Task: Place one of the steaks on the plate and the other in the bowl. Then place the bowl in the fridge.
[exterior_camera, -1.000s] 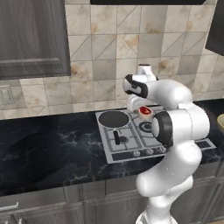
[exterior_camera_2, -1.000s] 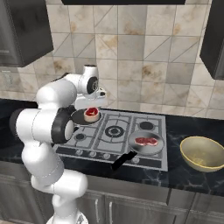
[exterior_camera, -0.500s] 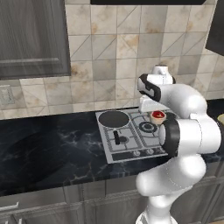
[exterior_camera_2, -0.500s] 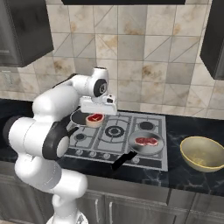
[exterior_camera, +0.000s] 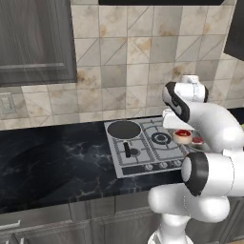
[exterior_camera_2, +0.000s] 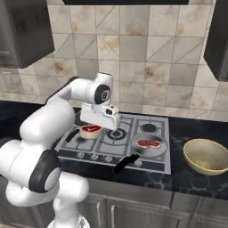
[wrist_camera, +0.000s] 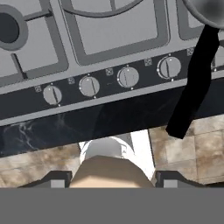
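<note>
My gripper (exterior_camera_2: 92,126) is shut on one steak (exterior_camera_2: 90,130), a red slab with a pale edge, and holds it well above the stove's front edge, near the middle. From the left the gripper (exterior_camera: 181,132) and that steak (exterior_camera: 182,136) hang over the stove's right side. In the hand view the steak's tan side (wrist_camera: 109,168) fills the gap between my fingertips (wrist_camera: 56,180), with the gripper (wrist_camera: 113,180) over the stove's knobs. The other steak (exterior_camera_2: 149,143) lies in a grey pan (exterior_camera_2: 156,150). The yellow-tan bowl (exterior_camera_2: 207,156) stands empty on the counter to the right. The plate and fridge are out of view.
The grey pan's black handle (exterior_camera_2: 124,162) juts over the stove's front edge and crosses the hand view as a handle (wrist_camera: 192,87). A dark pan (exterior_camera: 124,129) sits on the rear left burner. Black marble counter (exterior_camera: 52,162) stretches left of the stove.
My gripper has carried the steak over the stove and a little lower, toward the front burners. The pan steak and the bowl have stayed where they were.
</note>
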